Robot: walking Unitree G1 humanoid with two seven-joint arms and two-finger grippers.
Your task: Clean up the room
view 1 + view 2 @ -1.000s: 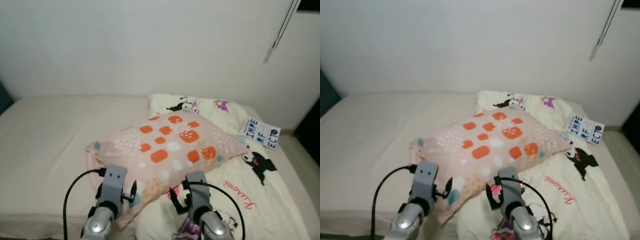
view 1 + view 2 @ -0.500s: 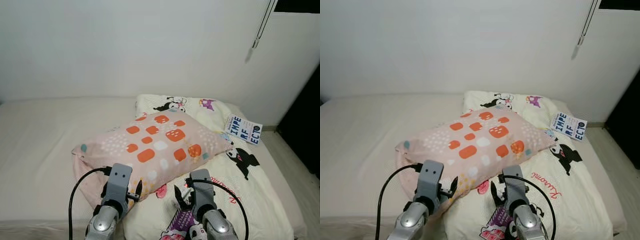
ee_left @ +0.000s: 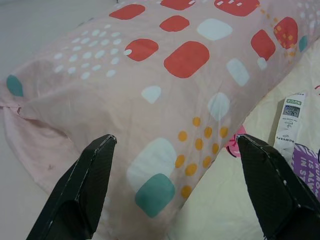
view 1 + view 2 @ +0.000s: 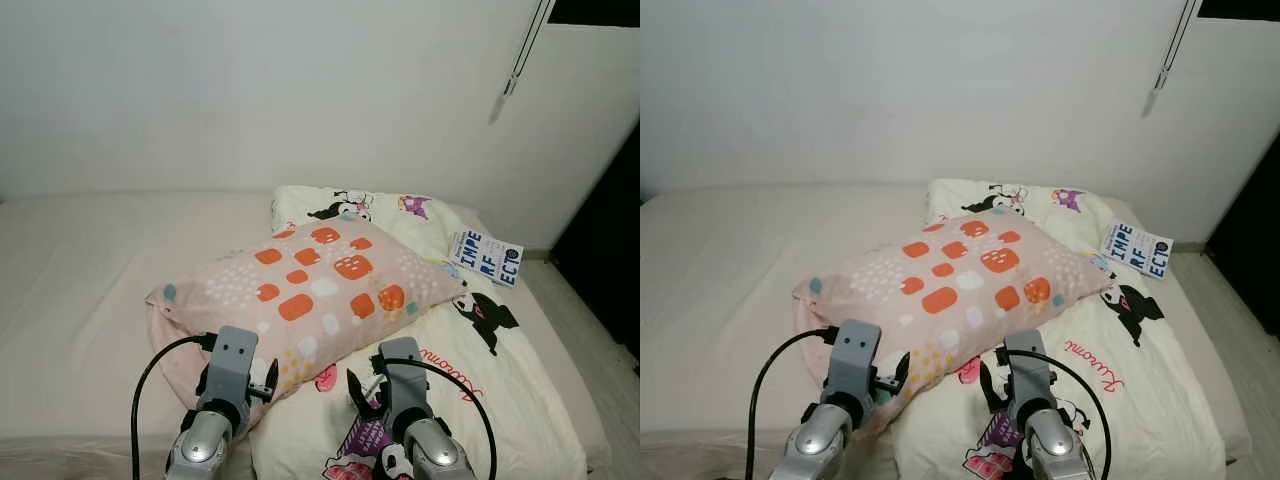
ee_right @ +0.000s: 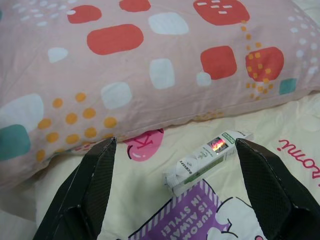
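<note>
While spread wide, left claw (image 3: 175, 190) | right claw (image 5: 175, 190) | holding nothing

Both silver arms reach forward side by side. The left gripper (image 3: 175, 185) and right gripper (image 5: 172, 187) are spread wide, holding nothing.

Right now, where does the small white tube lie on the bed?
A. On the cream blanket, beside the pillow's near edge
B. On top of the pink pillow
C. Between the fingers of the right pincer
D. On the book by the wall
A: the small white tube lies on the cream blanket, just beside the pink pillow, ahead of the open right pincer.
</note>
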